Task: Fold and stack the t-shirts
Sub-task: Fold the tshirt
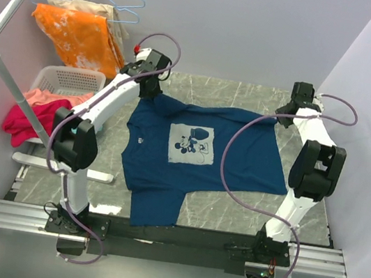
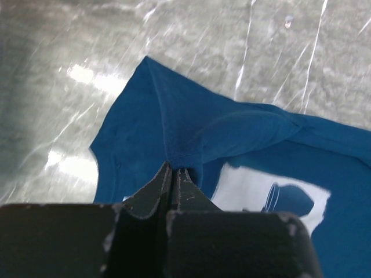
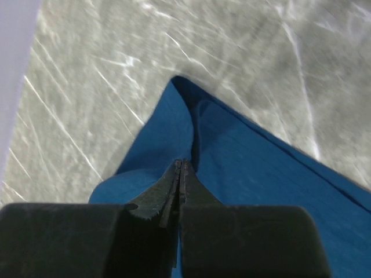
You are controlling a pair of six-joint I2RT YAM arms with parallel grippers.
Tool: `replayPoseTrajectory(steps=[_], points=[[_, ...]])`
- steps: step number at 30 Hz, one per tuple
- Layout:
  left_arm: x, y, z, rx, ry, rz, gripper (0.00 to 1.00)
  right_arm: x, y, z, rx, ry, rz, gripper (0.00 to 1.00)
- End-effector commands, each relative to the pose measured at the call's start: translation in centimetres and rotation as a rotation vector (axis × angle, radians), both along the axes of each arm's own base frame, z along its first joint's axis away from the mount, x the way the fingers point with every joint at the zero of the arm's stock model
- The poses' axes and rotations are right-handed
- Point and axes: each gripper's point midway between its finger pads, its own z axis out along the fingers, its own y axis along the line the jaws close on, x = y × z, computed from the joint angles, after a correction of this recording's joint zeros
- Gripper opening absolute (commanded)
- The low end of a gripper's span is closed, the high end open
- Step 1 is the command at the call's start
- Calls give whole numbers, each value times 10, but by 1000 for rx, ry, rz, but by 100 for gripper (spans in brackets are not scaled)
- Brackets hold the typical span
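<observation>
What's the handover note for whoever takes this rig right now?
Left gripper: shut on the navy blue cloth t-shirt, at its far left corner.
Right gripper: shut on the same shirt's far right corner.
Shirt lies spread on the grey marble table, pale square print up, one part reaching to the near edge.
Done: shirt laid out and gripped. Far side now being folded over.
Left: finish folding it, stack it. The red and pink cloth by the white plastic basket may be next; cannot tell.

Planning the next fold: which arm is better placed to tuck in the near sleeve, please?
Likely the left: the near sleeve lies nearer that arm, while the right gripper pinches the t-shirt at its far hem corner.
</observation>
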Motion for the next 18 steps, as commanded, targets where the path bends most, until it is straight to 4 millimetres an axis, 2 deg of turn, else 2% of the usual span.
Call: replayPoseTrajectory(steps=[1,2,3,5,7,12,18], points=[[-20,7,33,-30,-79,47,1,-12,-6,44,-27,-94,-24,0],[-25,8,40,-40,-94,49,1,-17,-6,41,-26,-86,-23,0],[-31,8,34,-34,-80,47,1,-20,-6,43,-28,-90,-22,0],[-39,8,38,-46,-88,51,1,-26,-5,37,-28,-74,-21,0],[-48,8,28,-40,-66,52,1,-31,-4,37,-27,-76,-19,0],[-65,6,6,-38,-16,51,1,-47,-2,19,-21,-33,-15,0],[-77,6,-4,-29,13,62,1,-63,1,0,-11,28,-19,0]])
